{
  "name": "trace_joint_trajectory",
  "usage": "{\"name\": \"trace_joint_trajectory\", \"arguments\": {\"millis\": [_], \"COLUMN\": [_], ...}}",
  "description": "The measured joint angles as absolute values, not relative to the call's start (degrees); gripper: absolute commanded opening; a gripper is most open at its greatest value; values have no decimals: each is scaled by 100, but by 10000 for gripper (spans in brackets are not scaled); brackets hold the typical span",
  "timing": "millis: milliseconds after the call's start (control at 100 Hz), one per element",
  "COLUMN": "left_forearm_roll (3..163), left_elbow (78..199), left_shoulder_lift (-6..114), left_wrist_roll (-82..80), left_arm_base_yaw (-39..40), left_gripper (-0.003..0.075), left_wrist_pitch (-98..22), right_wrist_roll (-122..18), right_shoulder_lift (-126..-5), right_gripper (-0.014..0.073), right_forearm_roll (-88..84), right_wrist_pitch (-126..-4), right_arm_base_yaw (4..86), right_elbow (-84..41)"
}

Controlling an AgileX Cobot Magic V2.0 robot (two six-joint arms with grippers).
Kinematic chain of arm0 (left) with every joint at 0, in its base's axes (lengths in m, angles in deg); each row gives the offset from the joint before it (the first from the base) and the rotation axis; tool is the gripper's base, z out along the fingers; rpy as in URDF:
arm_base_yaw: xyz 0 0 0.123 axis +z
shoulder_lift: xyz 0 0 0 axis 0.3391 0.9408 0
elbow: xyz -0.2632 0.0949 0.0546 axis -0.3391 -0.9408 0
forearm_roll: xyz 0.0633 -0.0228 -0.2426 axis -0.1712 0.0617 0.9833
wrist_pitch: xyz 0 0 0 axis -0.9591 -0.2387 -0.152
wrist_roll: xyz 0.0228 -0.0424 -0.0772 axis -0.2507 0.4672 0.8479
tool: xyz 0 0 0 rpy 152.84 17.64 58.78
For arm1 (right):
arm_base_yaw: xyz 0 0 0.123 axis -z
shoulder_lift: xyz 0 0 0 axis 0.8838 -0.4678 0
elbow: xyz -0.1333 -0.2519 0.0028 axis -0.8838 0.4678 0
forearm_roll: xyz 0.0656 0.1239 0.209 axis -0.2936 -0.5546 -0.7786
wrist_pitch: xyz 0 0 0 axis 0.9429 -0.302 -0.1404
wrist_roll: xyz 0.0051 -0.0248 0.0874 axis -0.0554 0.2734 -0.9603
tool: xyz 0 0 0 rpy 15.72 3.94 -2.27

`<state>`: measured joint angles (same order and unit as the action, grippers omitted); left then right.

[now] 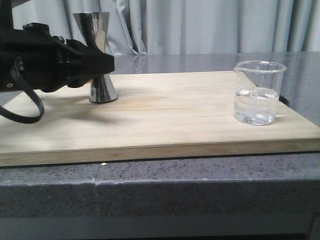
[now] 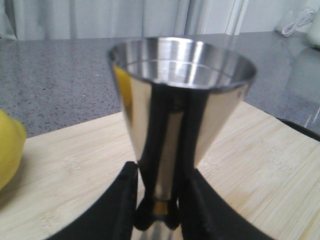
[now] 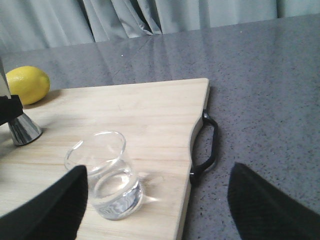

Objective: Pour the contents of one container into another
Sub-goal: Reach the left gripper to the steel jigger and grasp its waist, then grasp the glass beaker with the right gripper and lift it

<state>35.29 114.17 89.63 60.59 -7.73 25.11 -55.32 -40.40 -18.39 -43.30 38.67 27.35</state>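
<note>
My left gripper (image 1: 102, 64) sits at the left end of the wooden cutting board (image 1: 165, 120), its black fingers (image 2: 122, 210) closed on the narrow waist of the steel jigger (image 1: 100, 55), right at the thin gold band; the jigger stands upright on its lower cone, open mouth facing up, so its long axis is vertical and I judge it ready to receive. Beyond it, on the board's far left corner, lies a lemon (image 3: 27, 84) (no part of this job). Moving right, bare board separates the two vessels: the glass beaker (image 1: 259, 92), holding some clear liquid, stands upright near the right end, well apart from the jigger. My right gripper (image 3: 157, 200) hovers off to the right of the beaker with its fingers spread wide and nothing between them, clearly the nearer arm. The coming move turns on that: the right arm has to take the beaker and carry it leftward across the board to the jigger's mouth.
</note>
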Motion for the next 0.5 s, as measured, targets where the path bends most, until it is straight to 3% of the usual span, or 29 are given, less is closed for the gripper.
{"name": "trace_joint_trajectory", "arguments": {"millis": [180, 500], "left_forearm_roll": [3505, 2665], "left_elbow": [11417, 11417], "left_shoulder_lift": [8975, 8964], "left_wrist_roll": [6059, 6250], "left_arm_base_yaw": [-773, -773], "left_gripper": [-20, -20], "left_wrist_pitch": [2598, 3009], "right_wrist_roll": [-5532, -5532], "right_shoulder_lift": [-4040, -4192], "right_gripper": [522, 522], "right_forearm_roll": [-1839, -1574], "right_wrist_pitch": [-4382, -4404], "right_arm_base_yaw": [3755, 3117], "right_elbow": [2735, 2735]}}
